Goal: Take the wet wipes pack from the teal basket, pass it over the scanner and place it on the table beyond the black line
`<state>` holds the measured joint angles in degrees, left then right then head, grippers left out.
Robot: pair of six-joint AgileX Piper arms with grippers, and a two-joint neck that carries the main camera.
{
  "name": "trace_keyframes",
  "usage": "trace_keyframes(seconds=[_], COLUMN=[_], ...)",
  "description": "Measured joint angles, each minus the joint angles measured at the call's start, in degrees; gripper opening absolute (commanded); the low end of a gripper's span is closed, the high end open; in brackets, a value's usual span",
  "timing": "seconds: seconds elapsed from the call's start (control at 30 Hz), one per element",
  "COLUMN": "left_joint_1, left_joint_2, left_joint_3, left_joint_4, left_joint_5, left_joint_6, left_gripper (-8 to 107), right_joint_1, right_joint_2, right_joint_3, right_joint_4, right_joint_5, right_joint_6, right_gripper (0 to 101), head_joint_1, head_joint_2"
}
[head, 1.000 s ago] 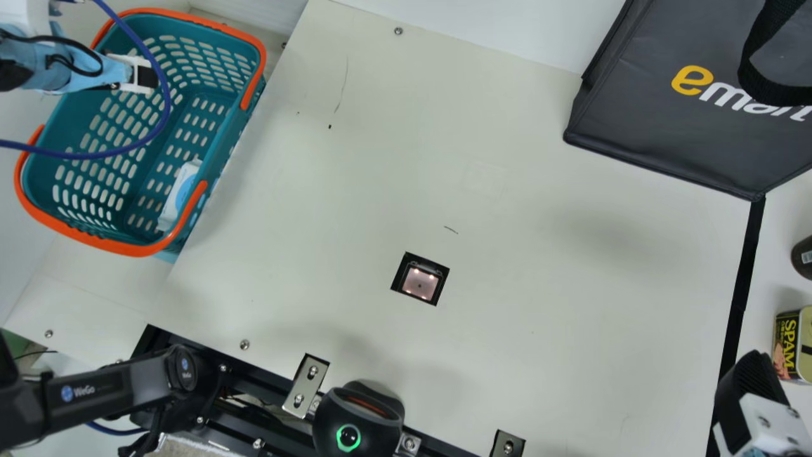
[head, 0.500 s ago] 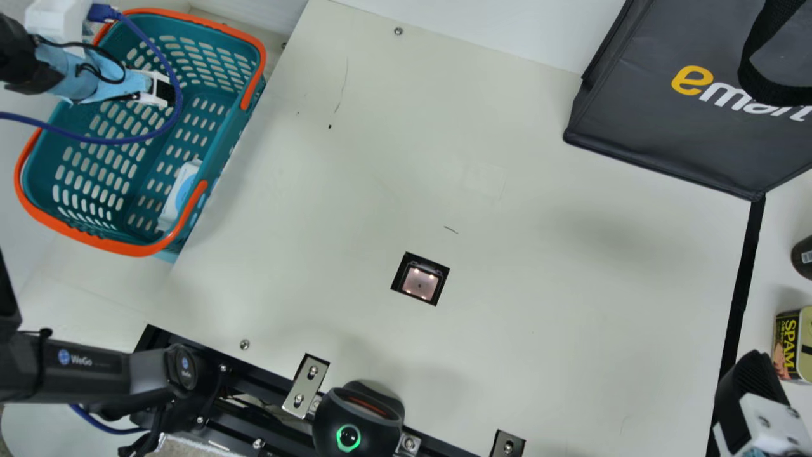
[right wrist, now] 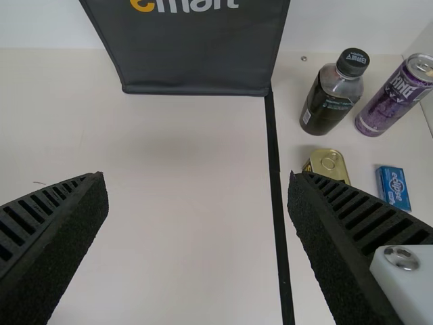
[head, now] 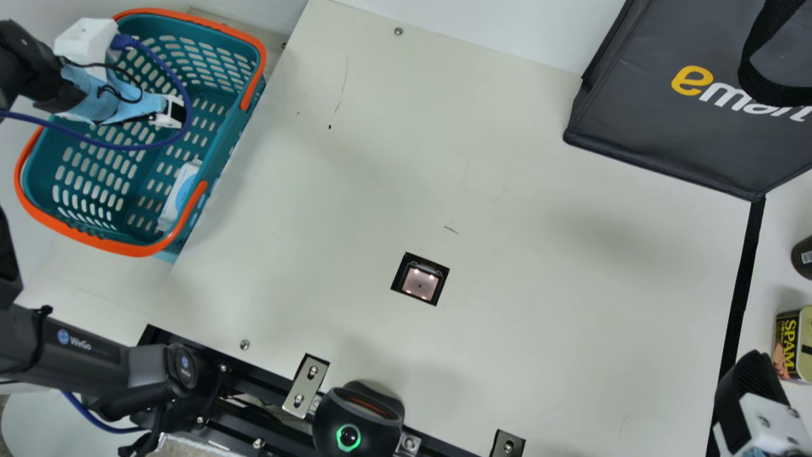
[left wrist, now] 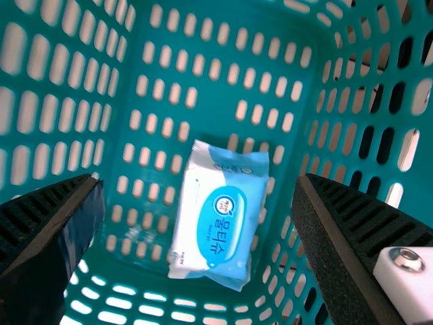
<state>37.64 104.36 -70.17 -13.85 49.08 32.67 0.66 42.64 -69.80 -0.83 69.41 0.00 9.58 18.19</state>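
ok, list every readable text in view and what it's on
"emart": dark bag
"SPAM": can beyond the black line
"WeGo": left arm
"물티슈": wet wipes pack in the teal basket
Too small or unclear: the pack's finer print, bottle, purple can, blue box.

Teal on the basket [head: 39, 174], upper left of the frame, patterned with rows of pale slots, and orange along its 2 handles [head: 82, 239]. White and sky blue across the wet wipes pack [left wrist: 216, 217]. Cream over the table [head: 539, 349] (marred by dark flecks), black along the line [head: 739, 298] at far right. Charcoal on the bag [head: 666, 133], upper right, lettered yellow and white. Pinkish within black at the scanner [head: 420, 284], mid-frame, with 4 bright dots.
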Motion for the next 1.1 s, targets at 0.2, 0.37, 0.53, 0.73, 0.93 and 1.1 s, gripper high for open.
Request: trace_keyframes(seconds=[0.2, 0.37, 0.53, 0.73, 0.93, 1.1], left_joint_1=[1.0, 2.1, 3.1, 3.8, 4.0, 4.3], left_joint_2=[2.1, 3.8, 5.2, 6.6, 8.0, 9.0], left_joint_3=[1.3, 2.0, 3.1, 4.5, 6.2, 7.4], left_joint_4=[-2.1, -4.8, -6.9, -8.0, -8.0, -7.7], left_joint_5=[0.2, 1.1, 0.6, -0.8, -2.7, -4.0], left_joint_6=[2.5, 5.9, 10.3, 15.4, 19.7, 21.9], left_gripper=[90, 90, 90, 90, 90, 90], right_joint_1=[0.0, 0.0, 0.0, 0.0, 0.0, 0.0], right_joint_2=[0.0, 0.0, 0.0, 0.0, 0.0, 0.0], right_joint_3=[0.0, 0.0, 0.0, 0.0, 0.0, 0.0], right_joint_4=[0.0, 0.0, 0.0, 0.0, 0.0, 0.0], right_joint_5=[0.0, 0.0, 0.0, 0.0, 0.0, 0.0], right_joint_6=[0.0, 0.0, 0.0, 0.0, 0.0, 0.0], right_gripper=[95, 95, 95, 95, 95, 95], head_joint_1=[0.0, 0.0, 0.0, 0.0, 0.0, 0.0], head_joint_2=[0.0, 0.0, 0.1, 0.0, 0.0, 0.1])
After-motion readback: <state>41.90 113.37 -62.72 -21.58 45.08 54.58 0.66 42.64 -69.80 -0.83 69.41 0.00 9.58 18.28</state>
